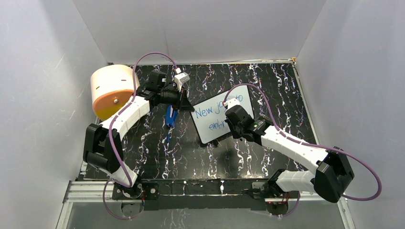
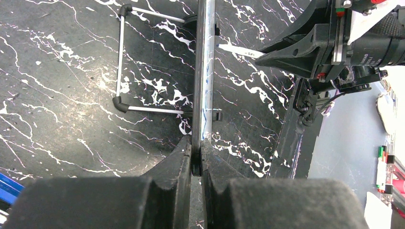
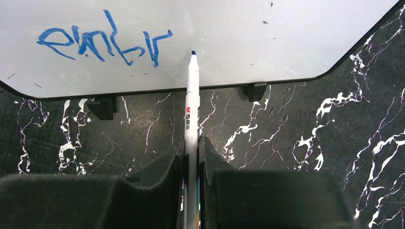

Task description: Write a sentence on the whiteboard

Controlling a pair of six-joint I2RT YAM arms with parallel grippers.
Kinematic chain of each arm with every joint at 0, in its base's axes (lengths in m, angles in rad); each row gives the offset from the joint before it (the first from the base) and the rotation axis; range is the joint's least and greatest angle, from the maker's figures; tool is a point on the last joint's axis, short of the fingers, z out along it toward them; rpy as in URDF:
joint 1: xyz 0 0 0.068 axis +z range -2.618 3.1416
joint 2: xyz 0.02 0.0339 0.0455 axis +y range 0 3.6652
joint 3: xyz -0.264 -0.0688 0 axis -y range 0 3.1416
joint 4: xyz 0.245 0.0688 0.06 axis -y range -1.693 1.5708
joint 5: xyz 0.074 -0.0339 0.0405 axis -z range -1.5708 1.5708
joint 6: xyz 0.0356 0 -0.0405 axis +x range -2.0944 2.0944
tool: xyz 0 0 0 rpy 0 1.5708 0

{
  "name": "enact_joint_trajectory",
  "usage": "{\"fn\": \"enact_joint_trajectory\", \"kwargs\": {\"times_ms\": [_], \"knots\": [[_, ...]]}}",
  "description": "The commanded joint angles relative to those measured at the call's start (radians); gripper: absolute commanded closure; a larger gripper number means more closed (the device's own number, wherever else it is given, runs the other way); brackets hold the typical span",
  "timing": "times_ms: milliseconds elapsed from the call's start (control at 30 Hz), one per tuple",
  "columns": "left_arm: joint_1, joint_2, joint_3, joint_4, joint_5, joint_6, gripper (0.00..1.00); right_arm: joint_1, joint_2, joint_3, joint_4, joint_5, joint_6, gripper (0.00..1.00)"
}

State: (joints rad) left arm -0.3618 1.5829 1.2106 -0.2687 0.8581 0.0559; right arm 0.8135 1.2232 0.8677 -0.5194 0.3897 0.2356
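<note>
Blue handwritten sentence (image 3: 102,40) on small black-framed white whiteboard (image 1: 206,125) at centre of black marbled table (image 1: 157,152); left gripper (image 2: 196,157) clamps its edge; right gripper (image 3: 192,148) pinches white marker (image 3: 192,105), tip over board.

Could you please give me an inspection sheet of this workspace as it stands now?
Surface: black table with white veining.
Job's things: whiteboard with its feet on the table; sentence in blue, two lines, seemingly unfinished.
Clutter: blue object lying left of the board; peach cylinder at the far left.
Grippers: left gripper shut on the whiteboard's edge; right gripper shut on a marker, tip at the board face.
Cables: purple cable along each arm; one arcs over the board.
Surroundings: white walls on three sides.
</note>
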Motion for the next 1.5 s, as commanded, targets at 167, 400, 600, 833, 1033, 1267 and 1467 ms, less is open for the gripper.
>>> {"fn": "enact_joint_trajectory", "kwargs": {"times_ms": [167,400,600,833,1033,1267,1467], "knots": [[0.0,0.022,0.015,-0.052,-0.021,0.044,1.0,-0.013,-0.019,0.002,0.044,-0.014,-0.015,1.0],[0.0,0.026,0.014,-0.052,-0.019,0.044,1.0,-0.013,-0.018,0.019,0.057,-0.021,-0.021,1.0],[0.0,0.028,0.014,-0.052,-0.015,0.044,1.0,-0.013,-0.007,0.026,0.063,-0.005,-0.019,1.0],[0.0,0.025,0.014,-0.052,-0.013,0.044,1.0,-0.019,0.006,0.039,0.065,0.006,-0.023,1.0],[0.0,0.026,0.014,-0.051,-0.009,0.044,1.0,-0.021,0.016,0.043,0.068,0.013,-0.024,1.0],[0.0,0.022,0.014,-0.052,-0.005,0.045,1.0,-0.023,0.022,0.049,0.083,0.006,-0.026,1.0],[-0.001,0.027,0.014,-0.052,-0.004,0.045,1.0,-0.022,0.019,0.062,0.091,-0.006,-0.036,1.0]]}}
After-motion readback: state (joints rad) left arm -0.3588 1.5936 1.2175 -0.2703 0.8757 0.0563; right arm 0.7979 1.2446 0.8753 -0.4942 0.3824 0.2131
